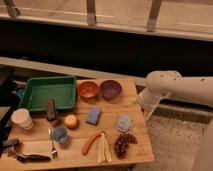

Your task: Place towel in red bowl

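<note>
Jaws: state cannot be told, open or closed; they sit at the low end of the white arm (172, 86), off the right edge of the worktop (142, 155), near its back corner and holding nothing that can be seen. Towel (124, 122), pale blue and crumpled, lies flat on the worktop right of centre, untouched. Red bowl (88, 90) stands toward the back, touching or just beside the purple bowl (110, 89) on its right and the green tray (47, 92) on its left. Pick not yet begun, by my reading. Risks: a blue block (93, 116) lies near the towel and looks similar in colour, so the wrong item could be taken. Grapes (124, 144) sit just in front of the towel; a low approach could nudge them. Soft cloth may be pinched only by a fold and slip. Carrying over, the purple bowl is closer to the arm, so an early release would land there.
</note>
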`<control>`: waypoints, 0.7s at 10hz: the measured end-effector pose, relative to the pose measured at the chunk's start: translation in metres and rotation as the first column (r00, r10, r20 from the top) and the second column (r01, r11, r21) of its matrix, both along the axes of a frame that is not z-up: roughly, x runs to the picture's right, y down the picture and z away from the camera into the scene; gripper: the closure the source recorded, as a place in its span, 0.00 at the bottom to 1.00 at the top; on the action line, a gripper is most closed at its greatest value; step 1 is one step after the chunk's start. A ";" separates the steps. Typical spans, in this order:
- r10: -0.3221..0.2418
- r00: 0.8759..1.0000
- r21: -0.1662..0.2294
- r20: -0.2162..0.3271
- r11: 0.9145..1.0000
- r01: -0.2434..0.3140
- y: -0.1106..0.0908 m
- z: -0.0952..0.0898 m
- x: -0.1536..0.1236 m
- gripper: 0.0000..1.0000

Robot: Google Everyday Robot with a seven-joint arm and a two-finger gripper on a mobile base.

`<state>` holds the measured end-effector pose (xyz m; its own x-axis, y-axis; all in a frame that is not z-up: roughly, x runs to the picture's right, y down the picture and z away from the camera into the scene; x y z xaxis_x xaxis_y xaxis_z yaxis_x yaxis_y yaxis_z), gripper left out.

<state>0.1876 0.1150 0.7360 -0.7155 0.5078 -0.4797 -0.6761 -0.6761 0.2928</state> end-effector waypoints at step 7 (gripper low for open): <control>0.013 1.000 -0.057 0.015 0.998 -0.012 0.006 0.010 -0.006 0.34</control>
<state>0.1819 0.1211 0.7461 -0.7136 0.4707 -0.5189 -0.6728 -0.6668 0.3204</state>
